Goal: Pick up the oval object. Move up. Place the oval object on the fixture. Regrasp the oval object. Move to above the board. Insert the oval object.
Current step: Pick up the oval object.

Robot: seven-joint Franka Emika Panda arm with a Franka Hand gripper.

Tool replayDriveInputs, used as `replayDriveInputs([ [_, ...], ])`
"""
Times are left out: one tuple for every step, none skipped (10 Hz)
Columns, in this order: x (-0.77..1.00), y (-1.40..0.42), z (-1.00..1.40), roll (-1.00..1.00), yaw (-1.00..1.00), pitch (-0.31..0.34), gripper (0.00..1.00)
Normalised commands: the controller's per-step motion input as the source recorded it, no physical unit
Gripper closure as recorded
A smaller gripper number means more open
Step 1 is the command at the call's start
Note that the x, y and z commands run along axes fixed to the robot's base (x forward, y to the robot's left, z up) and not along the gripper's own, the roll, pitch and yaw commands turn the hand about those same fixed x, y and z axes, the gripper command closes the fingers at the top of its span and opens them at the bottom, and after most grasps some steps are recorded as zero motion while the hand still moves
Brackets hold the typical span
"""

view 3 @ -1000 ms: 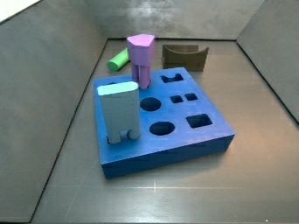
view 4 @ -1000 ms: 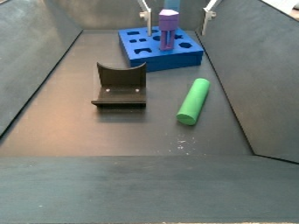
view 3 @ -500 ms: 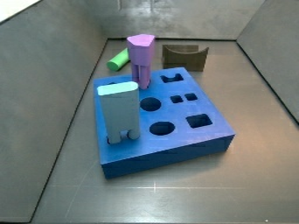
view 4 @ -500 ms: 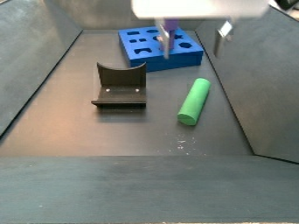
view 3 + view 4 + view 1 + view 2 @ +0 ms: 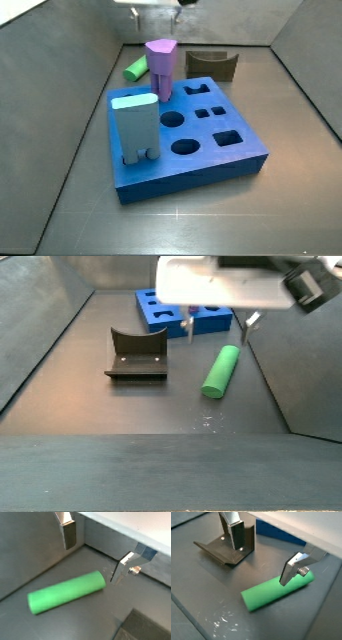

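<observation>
My pincer (image 5: 264, 554) has come down from higher up and now hangs wide open and empty above the oval object (image 5: 274, 594), lying flat on the floor beside the fixture (image 5: 226, 548), so pickup comes next.

The gripper (image 5: 217, 323) has come down nearer the oval object (image 5: 221, 371), jaws apart.

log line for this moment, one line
phase: approach | gripper: open, empty, above oval object | oval object: lying on floor, ungrasped | fixture: empty | board: oval not inserted
</observation>
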Motion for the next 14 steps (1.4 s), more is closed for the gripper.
replayDriveInputs([
  [0.28, 0.16, -1.00, 0.00, -0.37, 0.000, 0.00],
  [0.31, 0.23, -1.00, 0.00, -0.33, 0.000, 0.00],
  [0.29, 0.25, -1.00, 0.00, -0.31, -0.009, 0.00],
  [0.17, 0.21, -0.90, -0.02, -0.31, -0.090, 0.00],
  [0.20, 0.21, -0.82, -0.04, -0.29, -0.136, 0.00],
  [0.19, 0.20, -0.77, -0.06, -0.27, -0.161, 0.00],
  [0.00, 0.15, -0.76, -0.06, -0.29, -0.179, 0.00],
  [0.00, 0.11, -0.80, -0.05, -0.30, -0.177, 0.00],
  [-0.03, 0.11, -0.81, -0.04, -0.30, -0.177, 0.00],
  [-0.20, 0.06, -0.83, -0.04, -0.31, -0.187, 0.00],
  [-0.41, 0.00, -0.85, -0.04, -0.30, -0.210, 0.00],
  [-0.69, 0.00, -0.86, -0.04, -0.28, -0.210, 0.00],
  [-0.88, -0.03, -0.67, 0.00, -0.24, -0.140, 0.00],
  [-0.82, 0.00, -0.31, -0.08, -0.29, -0.154, 0.00],
])
